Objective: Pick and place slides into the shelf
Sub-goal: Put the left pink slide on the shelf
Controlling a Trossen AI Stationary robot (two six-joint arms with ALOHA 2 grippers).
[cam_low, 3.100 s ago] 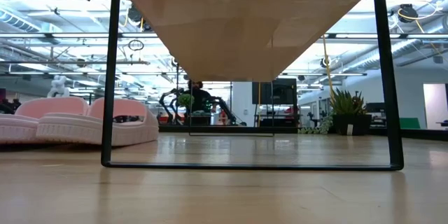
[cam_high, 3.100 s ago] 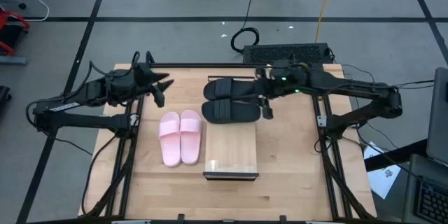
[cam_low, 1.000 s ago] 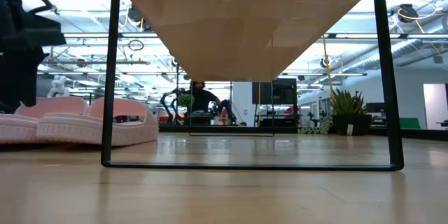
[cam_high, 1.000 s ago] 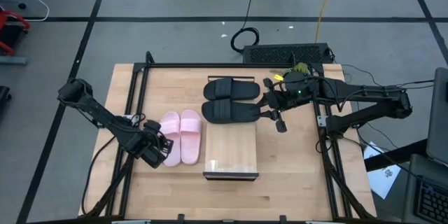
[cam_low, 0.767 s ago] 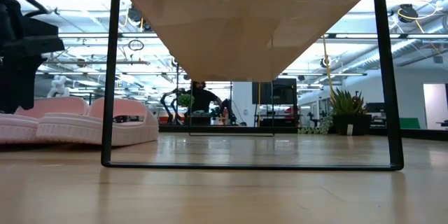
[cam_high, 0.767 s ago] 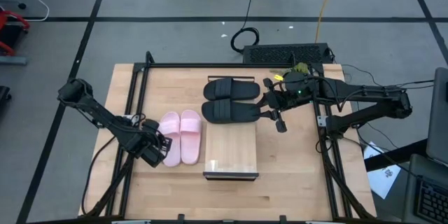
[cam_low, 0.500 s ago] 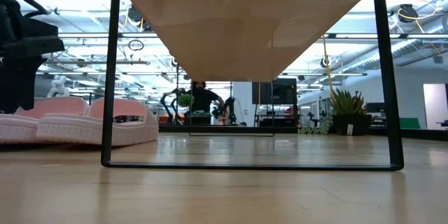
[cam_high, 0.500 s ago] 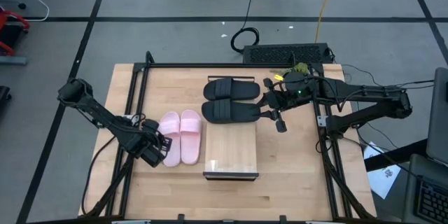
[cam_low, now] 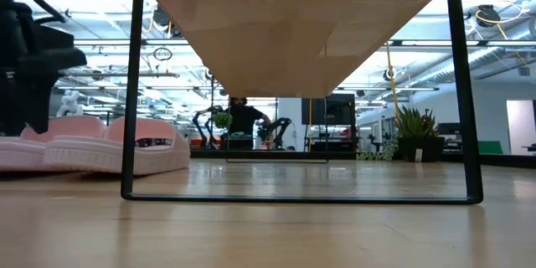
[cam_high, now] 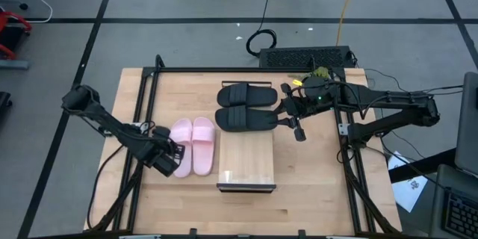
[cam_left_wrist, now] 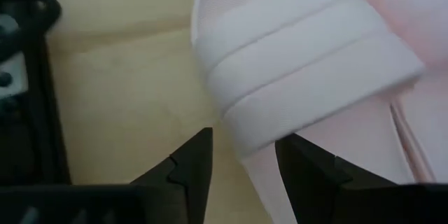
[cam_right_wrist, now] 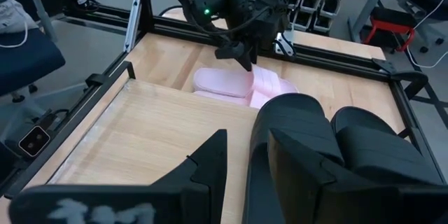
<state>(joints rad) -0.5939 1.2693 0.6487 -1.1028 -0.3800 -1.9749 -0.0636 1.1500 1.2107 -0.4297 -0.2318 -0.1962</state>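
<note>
You see two pink slides [cam_high: 193, 145] side by side left of the shelf [cam_high: 246, 158], two black slides [cam_high: 246, 107] flat on top of it, at the back

Robotics lab (taped floor [cam_high: 187, 20], parts bins [cam_right_wrist: 315, 3])

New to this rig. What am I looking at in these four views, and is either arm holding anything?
It is a two-armed table robot, each arm ending in a two-finger gripper. The overhead view shows the whole table. The low view looks level across the table under the shelf. The other two views are cameras on the wrists.

On the table lie two pink slides and the shelf, a raised light-wood panel with two black slides on top.

The left gripper is open, down at the outer edge of the outer pink slide, its fingers either side of that edge just below the ribbed strap. The right gripper is open beside the black slides. Neither holds anything.
</note>
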